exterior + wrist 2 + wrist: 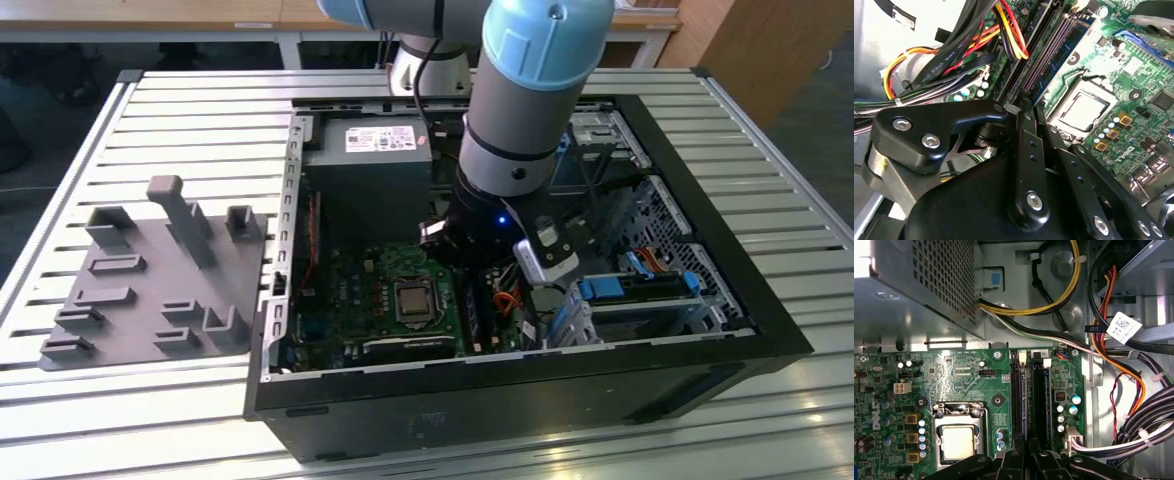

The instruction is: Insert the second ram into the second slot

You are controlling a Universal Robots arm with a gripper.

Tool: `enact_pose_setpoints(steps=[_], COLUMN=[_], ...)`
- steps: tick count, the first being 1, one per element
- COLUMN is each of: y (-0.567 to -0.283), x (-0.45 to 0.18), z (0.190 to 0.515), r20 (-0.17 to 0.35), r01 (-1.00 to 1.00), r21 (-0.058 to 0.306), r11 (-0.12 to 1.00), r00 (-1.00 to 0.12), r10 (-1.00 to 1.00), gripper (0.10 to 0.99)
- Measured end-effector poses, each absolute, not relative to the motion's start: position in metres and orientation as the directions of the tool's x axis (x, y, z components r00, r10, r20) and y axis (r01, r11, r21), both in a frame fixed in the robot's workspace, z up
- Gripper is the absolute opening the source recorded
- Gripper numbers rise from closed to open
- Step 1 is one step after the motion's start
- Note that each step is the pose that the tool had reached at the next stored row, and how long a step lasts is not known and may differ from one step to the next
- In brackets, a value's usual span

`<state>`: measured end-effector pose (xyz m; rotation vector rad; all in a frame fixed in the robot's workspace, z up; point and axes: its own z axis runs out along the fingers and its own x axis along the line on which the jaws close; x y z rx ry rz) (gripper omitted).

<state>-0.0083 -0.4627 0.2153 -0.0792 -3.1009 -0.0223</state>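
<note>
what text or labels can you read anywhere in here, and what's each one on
Power supply label: print too small to read.
White cable tag: code pattern, not legible.
Black cable: white lettering, too blurred to read.
Motherboard: markings too small to read.

From my seat I see a black computer case [534, 400] lying open on the slatted metal table [134, 400]. Beside it, on the exterior view's left, sits a grey plastic holder [147, 270] with upright posts. Inside the case I make out the grey power supply [374, 150], the green motherboard [954, 375] with its square processor socket [956, 440], blue drive clips [621, 290], and black, yellow, red and orange cables [1149, 415] with a white tag [1123, 326] among them.
</note>
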Motion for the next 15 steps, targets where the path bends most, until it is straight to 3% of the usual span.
enact_pose_setpoints(steps=[15], y=[-0.4626], x=[-0.0083], z=[0.2144], r20=[0.040], r01=[0.051], r21=[0.013], r11=[0.999], r00=[-0.998], r10=[0.051], gripper=[0.141])
